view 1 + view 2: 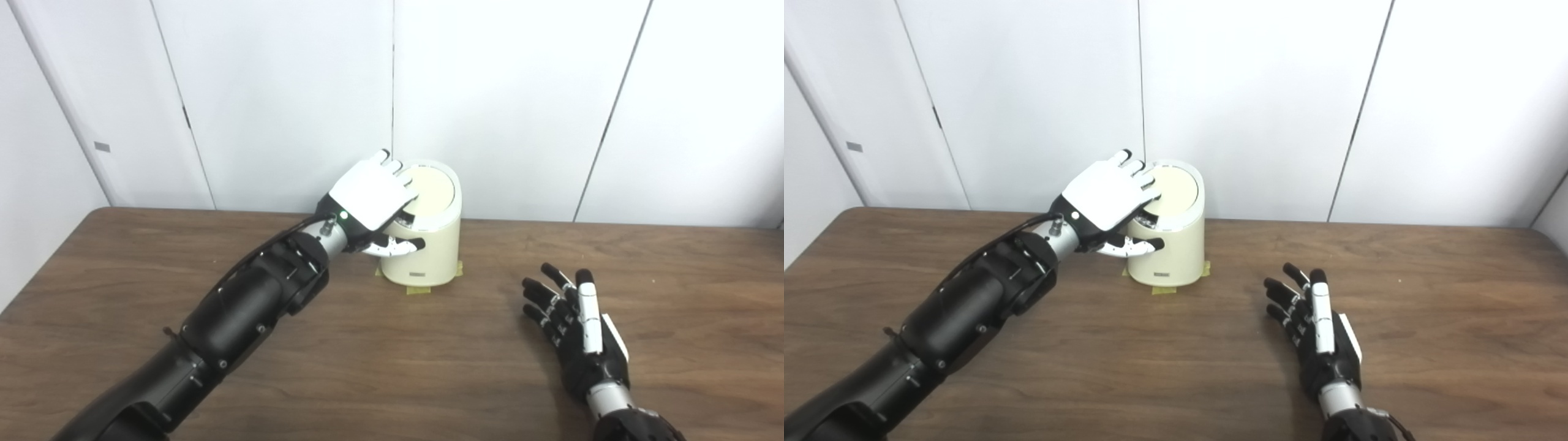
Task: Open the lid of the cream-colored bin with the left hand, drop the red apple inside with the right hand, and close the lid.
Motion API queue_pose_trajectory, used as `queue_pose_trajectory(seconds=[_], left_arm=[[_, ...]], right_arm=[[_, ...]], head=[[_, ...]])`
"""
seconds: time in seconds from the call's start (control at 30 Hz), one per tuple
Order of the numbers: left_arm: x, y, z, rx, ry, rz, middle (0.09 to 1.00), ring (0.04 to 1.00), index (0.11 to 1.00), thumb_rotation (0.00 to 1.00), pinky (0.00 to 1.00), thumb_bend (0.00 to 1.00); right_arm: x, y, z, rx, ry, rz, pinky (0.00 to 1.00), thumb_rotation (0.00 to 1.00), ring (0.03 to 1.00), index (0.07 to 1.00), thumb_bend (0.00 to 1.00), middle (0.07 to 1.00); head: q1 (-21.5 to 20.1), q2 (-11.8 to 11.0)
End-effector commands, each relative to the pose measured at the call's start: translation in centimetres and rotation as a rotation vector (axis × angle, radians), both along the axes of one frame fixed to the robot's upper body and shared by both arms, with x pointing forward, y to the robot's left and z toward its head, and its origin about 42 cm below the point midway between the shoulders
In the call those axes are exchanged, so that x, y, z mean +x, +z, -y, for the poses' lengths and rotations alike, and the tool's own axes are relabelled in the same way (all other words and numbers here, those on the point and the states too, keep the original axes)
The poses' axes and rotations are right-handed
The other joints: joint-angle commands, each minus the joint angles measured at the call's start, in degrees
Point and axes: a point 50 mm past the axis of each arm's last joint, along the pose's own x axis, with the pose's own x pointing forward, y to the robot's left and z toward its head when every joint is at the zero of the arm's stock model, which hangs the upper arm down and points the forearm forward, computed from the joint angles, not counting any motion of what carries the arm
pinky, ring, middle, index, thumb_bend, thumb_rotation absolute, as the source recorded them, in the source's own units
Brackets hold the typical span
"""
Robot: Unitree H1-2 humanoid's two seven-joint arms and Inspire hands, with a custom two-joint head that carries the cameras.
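The bin [422, 245] stands at the table's [392, 367] rear, left hand [370, 196] on its lid [436, 190].

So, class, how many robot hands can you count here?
2. The left hand rests on the cream-colored bin's lid; the right hand lies open over the wooden table.

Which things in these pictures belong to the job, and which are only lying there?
Belonging to the job:
- cream-colored bin
- its lid, down
- left hand, resting on the lid
- right hand, open, holding nothing
No red apple is visible.

Only there:
- yellow tape under the bin
- wooden table
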Motion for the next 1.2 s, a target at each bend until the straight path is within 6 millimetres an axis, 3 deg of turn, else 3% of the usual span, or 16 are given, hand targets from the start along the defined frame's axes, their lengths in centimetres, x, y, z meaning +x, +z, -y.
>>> queue_pose_trajectory(seconds=[0.0,0.17,0.4,0.57,0.83,0.93,1.03,1.17], left_arm=[[0.0,1.2,-0.3,0.020,0.011,-0.010,0.893,0.934,0.837,1.00,1.00,0.49],[-1.5,4.1,-0.8,-0.178,0.013,0.015,0.838,0.870,0.803,0.99,0.93,0.46],[-3.0,6.9,-3.0,-0.482,0.008,0.153,0.798,0.775,0.812,0.89,0.69,0.44],[-4.0,7.5,-4.9,-0.701,0.017,0.140,0.892,0.869,0.923,0.86,0.73,0.38],[-5.9,4.1,-8.8,-0.876,0.132,-0.010,0.886,0.870,0.918,0.82,0.76,0.39],[-6.6,2.3,-10.1,-1.030,0.181,-0.111,0.892,0.857,0.928,0.80,0.75,0.39],[-7.7,0.0,-10.7,-1.153,0.176,-0.161,0.894,0.835,0.947,0.87,0.74,0.38],[-8.7,-2.6,-10.9,-1.289,0.179,-0.220,0.912,0.859,0.970,0.95,0.81,0.37]], right_arm=[[0.3,1.0,-0.3,0.005,0.000,0.040,0.81,0.94,0.830,0.849,0.50,0.744],[0.2,0.9,-0.2,0.005,0.000,0.043,0.82,0.96,0.838,0.855,0.50,0.753],[0.2,1.0,-0.2,0.013,-0.005,0.039,0.82,0.94,0.831,0.850,0.51,0.746],[0.2,1.1,0.0,0.013,-0.003,0.046,0.81,0.94,0.822,0.849,0.50,0.746],[-0.3,1.4,0.4,0.014,0.012,0.056,0.77,0.93,0.814,0.828,0.51,0.762],[-0.4,1.4,0.6,0.013,0.017,0.060,0.78,0.93,0.817,0.829,0.52,0.782],[-0.3,1.5,0.6,0.020,0.015,0.068,0.77,0.93,0.820,0.836,0.52,0.804],[-0.3,1.5,0.7,0.019,0.038,0.093,0.79,0.94,0.860,0.890,0.54,0.856]], head=[[-0.1,0.1],[-0.4,0.2],[-0.7,0.3],[-0.9,0.5],[-0.9,1.2],[-0.7,1.4],[-0.9,1.5],[-1.1,1.5]])
